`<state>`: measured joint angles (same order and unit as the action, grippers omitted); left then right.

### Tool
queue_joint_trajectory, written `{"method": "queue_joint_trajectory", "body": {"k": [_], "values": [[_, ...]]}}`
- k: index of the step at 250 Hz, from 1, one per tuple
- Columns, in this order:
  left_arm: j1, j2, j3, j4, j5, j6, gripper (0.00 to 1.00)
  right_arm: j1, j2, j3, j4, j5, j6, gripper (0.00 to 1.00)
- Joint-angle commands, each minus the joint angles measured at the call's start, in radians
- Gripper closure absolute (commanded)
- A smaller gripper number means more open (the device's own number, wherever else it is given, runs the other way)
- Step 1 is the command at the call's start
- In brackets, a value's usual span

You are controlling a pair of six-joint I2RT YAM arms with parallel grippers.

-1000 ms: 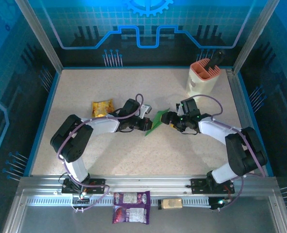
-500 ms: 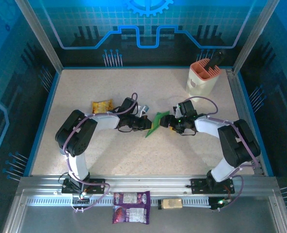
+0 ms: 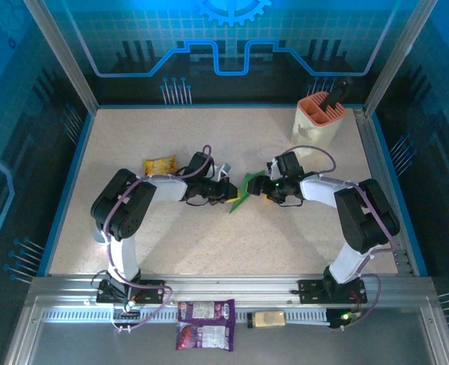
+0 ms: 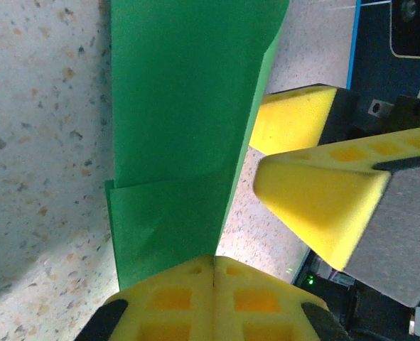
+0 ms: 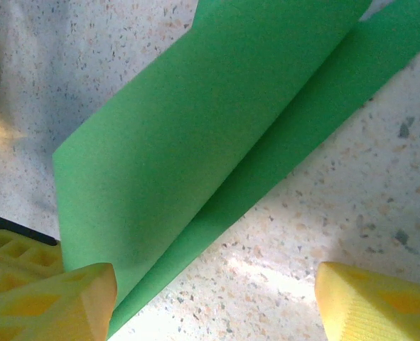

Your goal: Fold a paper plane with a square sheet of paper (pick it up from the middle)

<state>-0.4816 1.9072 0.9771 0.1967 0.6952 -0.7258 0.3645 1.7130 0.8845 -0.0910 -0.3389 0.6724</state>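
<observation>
Speckled beige tabletop (image 3: pixel 209 129) w/ blue rim, blue-lit circuit-print walls (image 3: pixel 133 46), alu rail (image 3: pixel 224 287) at front.

The left arm (image 3: pixel 167 188) and the right arm (image 3: pixel 324 188) are finished alike: white link shells are joined by rounded black joint housings. Each arm is carried on a black base plate (image 3: pixel 144 289). A thin lilac cable (image 3: pixel 206 150) is routed in loops along the outside of each arm. A green indicator light (image 3: pixel 276 182) is lit near the wrist of the right arm. The left gripper (image 3: pixel 228 192) and the right gripper (image 3: pixel 254 185) are fitted with yellow wedge-shaped pads (image 5: pixel 50 305). These pads are moulded with a grid of square recesses and backed by grey and black finger bodies (image 4: pixel 401 234).
</observation>
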Motion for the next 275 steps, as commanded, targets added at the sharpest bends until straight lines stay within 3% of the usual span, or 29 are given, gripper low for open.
{"method": "queue_joint_trajectory", "body": {"k": [1,191,275], "values": [[0.011,0.026,-0.023,0.05,0.043,-0.053,1.0,0.02,0.025,0.047,-0.056,0.033,-0.035,0.25],[0.023,0.068,-0.064,0.097,0.024,-0.095,1.0,0.094,0.179,0.215,-0.233,0.225,-0.039,0.26],[0.024,0.061,-0.06,0.082,0.024,-0.079,0.88,0.123,0.261,0.3,-0.344,0.305,-0.014,0.25]]}}
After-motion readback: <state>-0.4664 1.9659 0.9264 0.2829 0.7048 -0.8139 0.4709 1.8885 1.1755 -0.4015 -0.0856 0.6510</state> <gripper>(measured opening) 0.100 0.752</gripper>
